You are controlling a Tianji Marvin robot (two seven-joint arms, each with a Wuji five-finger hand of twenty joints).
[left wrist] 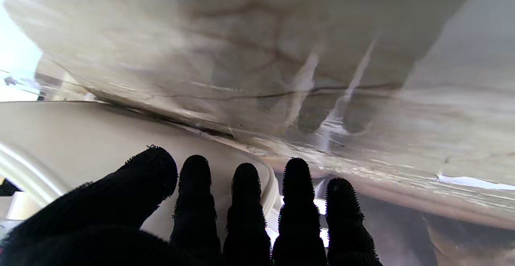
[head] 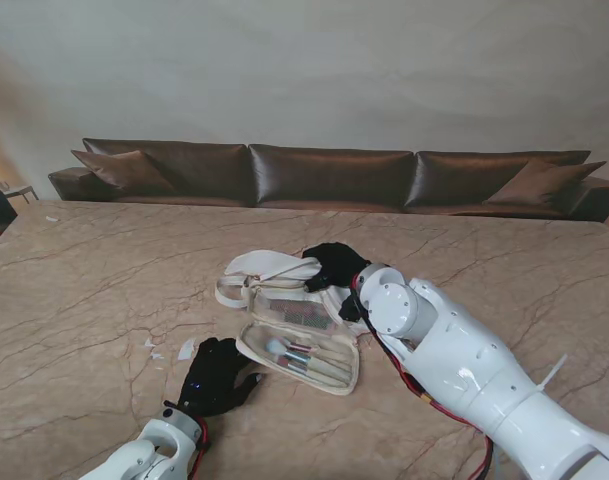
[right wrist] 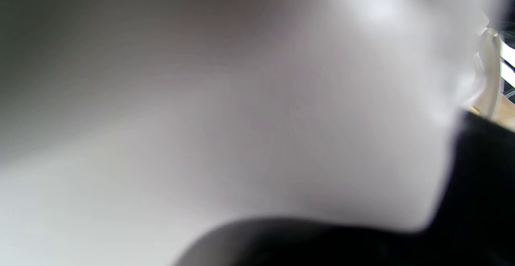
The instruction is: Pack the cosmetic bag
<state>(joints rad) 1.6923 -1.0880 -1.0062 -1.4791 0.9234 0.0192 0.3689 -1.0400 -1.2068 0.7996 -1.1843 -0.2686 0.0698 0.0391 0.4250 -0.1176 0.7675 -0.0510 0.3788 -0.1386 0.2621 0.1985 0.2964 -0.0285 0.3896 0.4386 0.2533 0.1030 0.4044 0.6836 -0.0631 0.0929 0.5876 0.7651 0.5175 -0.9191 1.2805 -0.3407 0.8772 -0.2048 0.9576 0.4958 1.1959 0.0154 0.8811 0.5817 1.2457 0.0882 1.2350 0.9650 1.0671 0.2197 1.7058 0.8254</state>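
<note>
Lying open on the marble tabletop [head: 94, 290], the cream cosmetics bag [head: 339, 377] sits between the two black-gloved hands, with makeup brushes [head: 302, 358] tucked in its nearer half. The left hand [head: 216, 376] rests palm-down just beside the bag's nearer left corner, fingers [left wrist: 297, 185] spread and flat, grasping nothing; its wrist view shows the bag's pale edge right ahead of the fingertips. The right hand [head: 333, 266] sits at the bag's far side, on the folded flap and strap [head: 265, 264]. Its wrist view is blurred, so I cannot tell whether it is clenched. Small white scraps [head: 184, 349] lie beyond the left hand.
</note>
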